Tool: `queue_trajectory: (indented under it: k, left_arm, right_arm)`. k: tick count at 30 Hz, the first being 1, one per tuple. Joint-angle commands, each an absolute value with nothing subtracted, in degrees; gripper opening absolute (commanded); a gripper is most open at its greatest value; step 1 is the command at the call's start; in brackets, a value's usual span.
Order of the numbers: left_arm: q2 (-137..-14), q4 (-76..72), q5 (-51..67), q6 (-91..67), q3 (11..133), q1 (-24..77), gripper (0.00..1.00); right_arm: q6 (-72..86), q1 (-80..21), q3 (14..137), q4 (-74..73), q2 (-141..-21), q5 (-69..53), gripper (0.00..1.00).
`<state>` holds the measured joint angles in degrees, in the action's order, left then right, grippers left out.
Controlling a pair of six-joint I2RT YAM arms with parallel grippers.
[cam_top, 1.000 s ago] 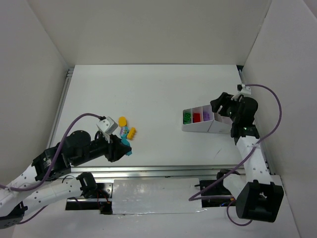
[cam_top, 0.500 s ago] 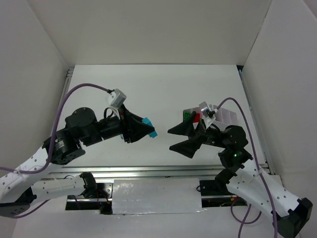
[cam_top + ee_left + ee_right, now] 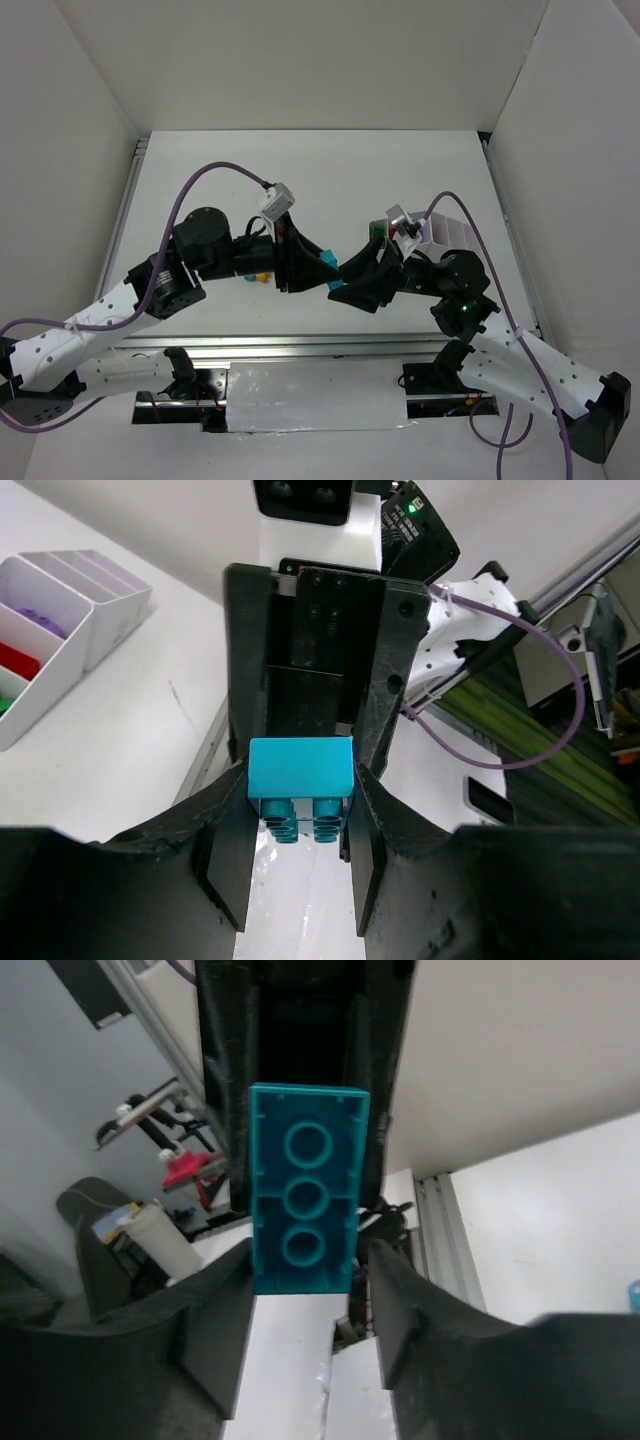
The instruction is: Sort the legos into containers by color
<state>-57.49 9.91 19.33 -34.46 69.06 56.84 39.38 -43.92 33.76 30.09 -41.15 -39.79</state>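
Above the matte white counter (image 3: 300, 180), left of the thin-walled white tray (image 3: 100, 630), the left gripper (image 3: 300, 815) has its black jaws clamped on a glossy teal rectangular brick (image 3: 300, 768), its three-ringed face towards the right gripper (image 3: 305, 1280), whose jaws stand apart, flanking it.

Teal brick (image 3: 300, 770) pinched between the left tool's (image 3: 300, 805) fingers, studs visible to the lens. Right tool (image 3: 305, 735) looms dead ahead, its black fingers flanking the brick. Far left on the desk (image 3: 130, 740), the white tray (image 3: 70, 660) shows a purple lego (image 3: 35, 615), a red lego (image 3: 15, 660) and a green lego (image 3: 3, 695) in neighbouring compartments.
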Motion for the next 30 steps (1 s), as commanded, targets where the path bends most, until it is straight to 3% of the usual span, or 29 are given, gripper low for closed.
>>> queue_trajectory:
  k: [1,2,3,4,6,8,9,11,12,14,16,17,20,21,24,30]
  left_arm:
    - [-56.8,3.7,25.1,-34.6,68.7,56.9,0.0]
    - [-56.9,3.8,25.2,-34.5,68.7,56.9,0.0]
    - [-57.0,3.9,25.4,-34.3,68.8,57.0,0.0]
    - [-57.0,3.9,25.4,-34.3,68.8,57.0,0.0]
    - [-57.3,3.9,24.9,-34.1,68.7,56.9,0.0]
    - [-57.1,4.9,23.4,-33.8,68.7,56.9,0.02]
    - [-56.9,5.4,20.0,-33.3,68.8,56.9,0.19]
    - [-56.6,7.4,14.6,-33.3,69.3,56.9,0.69]
    - [-56.8,9.9,9.5,-32.6,70.6,56.9,0.99]
    - [-58.4,15.2,2.3,-31.8,74.3,56.7,1.0]
    - [-60.1,26.9,-12.4,-31.3,82.3,56.5,0.99]
    - [-61.3,31.2,-18.0,-31.8,85.1,56.1,0.99]
    - [-60.3,42.6,-32.2,-33.2,91.1,53.4,1.0]
    - [-59.2,43.6,-34.0,-32.6,89.8,52.9,0.99]
    - [-53.7,43.3,-35.7,-32.3,82.5,51.7,1.0]
    - [-47.0,41.8,-30.6,-31.6,66.8,51.2,0.99]
  right_arm:
    - [39.5,-44.2,36.1,34.9,-40.3,-39.2,0.51]
    - [40.1,-44.2,35.9,35.6,-40.4,-39.5,0.23]
    - [41.3,-44.2,35.4,36.8,-40.7,-39.9,0.09]
    - [41.5,-44.2,35.2,37.4,-40.7,-39.9,0.09]
    - [41.0,-44.3,35.0,37.2,-40.9,-40.0,0.0]
    - [39.6,-44.2,35.2,34.5,-40.3,-38.2,0.0]
    - [37.4,-44.2,36.0,29.6,-40.0,-35.1,0.0]
    - [34.7,-44.2,37.0,24.0,-40.0,-32.4,0.0]
    - [31.6,-44.2,37.4,17.8,-40.1,-30.5,0.0]
    - [28.4,-43.5,38.8,10.9,-40.3,-22.2,0.0]
    - [24.8,-42.2,41.1,-2.3,-41.3,-12.7,0.0]
    - [24.1,-38.8,42.0,-6.0,-41.9,-4.3,0.0]
    - [22.2,-28.2,47.4,-19.4,-46.5,1.5,0.0]
    - [20.1,-21.8,50.9,-24.4,-47.6,3.5,0.0]
    - [15.4,-15.8,59.2,-32.0,-53.3,15.2,0.0]
    - [2.8,-13.6,65.9,-33.0,-61.6,27.3,0.0]
